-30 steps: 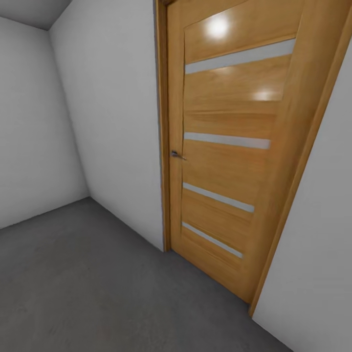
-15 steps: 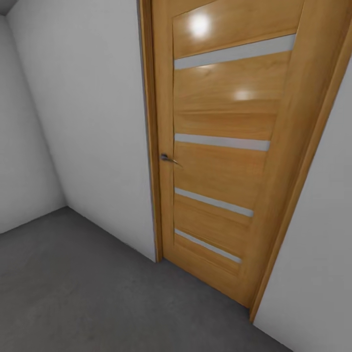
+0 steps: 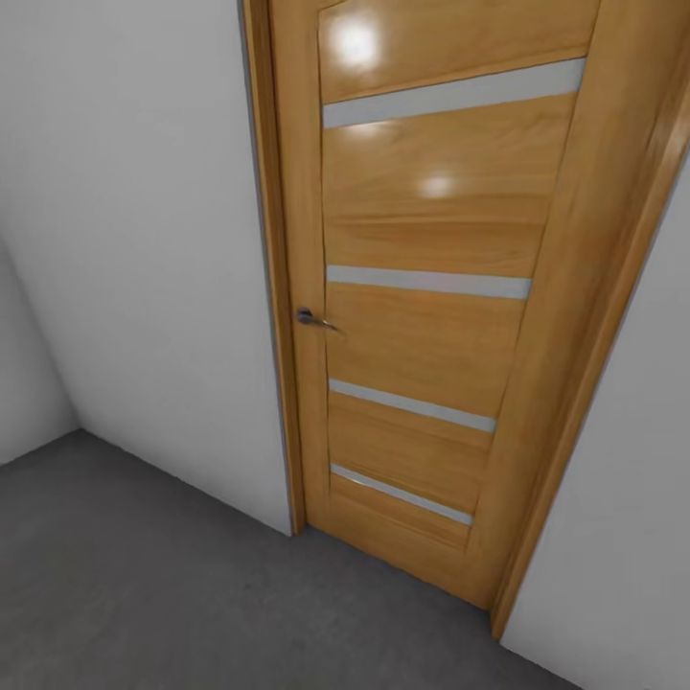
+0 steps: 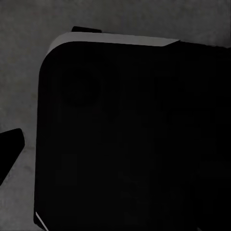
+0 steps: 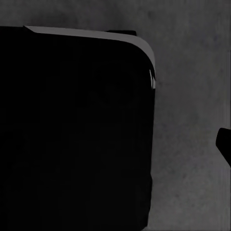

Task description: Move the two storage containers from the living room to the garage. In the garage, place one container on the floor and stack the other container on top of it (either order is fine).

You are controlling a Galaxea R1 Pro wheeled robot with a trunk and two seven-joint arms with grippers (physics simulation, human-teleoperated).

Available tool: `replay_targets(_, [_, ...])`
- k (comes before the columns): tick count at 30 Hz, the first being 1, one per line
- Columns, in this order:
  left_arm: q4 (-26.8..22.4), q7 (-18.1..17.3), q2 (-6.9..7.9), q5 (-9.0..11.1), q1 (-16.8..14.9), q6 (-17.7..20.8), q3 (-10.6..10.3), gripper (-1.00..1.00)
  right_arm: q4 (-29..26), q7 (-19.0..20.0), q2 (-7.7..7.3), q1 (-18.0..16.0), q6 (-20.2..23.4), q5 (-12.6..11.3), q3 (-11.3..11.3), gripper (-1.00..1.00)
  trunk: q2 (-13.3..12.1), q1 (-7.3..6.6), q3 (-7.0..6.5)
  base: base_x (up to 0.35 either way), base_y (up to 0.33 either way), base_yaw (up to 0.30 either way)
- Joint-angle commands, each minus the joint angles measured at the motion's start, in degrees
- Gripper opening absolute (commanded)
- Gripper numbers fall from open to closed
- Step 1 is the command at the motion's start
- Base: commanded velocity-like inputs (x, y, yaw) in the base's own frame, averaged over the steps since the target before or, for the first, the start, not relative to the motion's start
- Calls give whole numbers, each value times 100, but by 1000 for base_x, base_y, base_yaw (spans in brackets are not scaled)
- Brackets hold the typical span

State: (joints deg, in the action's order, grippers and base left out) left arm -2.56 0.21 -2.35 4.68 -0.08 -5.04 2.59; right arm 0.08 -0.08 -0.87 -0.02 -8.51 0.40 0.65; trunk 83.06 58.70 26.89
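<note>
The two storage containers are out of view. I am in the garage, facing a wooden door [image 3: 431, 316] with pale horizontal strips and a metal handle [image 3: 307, 317], set in a white wall [image 3: 134, 240]. The dark grey floor [image 3: 144, 585] spreads below it. One dark fingertip [image 4: 8, 150] of my left gripper pokes in at the edge of the left wrist view, over the grey floor [image 4: 24, 62]. One dark fingertip [image 5: 224, 144] of my right gripper sits at the edge of the right wrist view. Neither view lets me judge how the jaws stand.
A large black part of my own body [image 4: 134, 139] fills most of the left wrist view, and the same black body [image 5: 72, 130] takes up much of the right wrist view. A second white wall [image 3: 613, 537] stands right of the door frame.
The whole head picture has shifted: the door now sits further left and looks larger, and the left corner has slid towards the edge of the frame, so the camera has moved.
</note>
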Motion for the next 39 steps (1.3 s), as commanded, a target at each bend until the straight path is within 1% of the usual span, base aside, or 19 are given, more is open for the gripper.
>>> replay_targets(1, [1,2,-2,42,-1,-14,21,100,1,-1,-1,0,-19,2,6,100,2,3,4,242,277,-245])
replay_targets(32, [1,-3,-4,40,-1,-27,22,100,1,-1,-1,2,-18,4,6,100,2,3,4,242,276,-245])
replay_targets(39, [1,-3,-10,34,-1,-41,21,100,1,-1,-1,1,-17,4,6,100,2,3,4,230,214,-245])
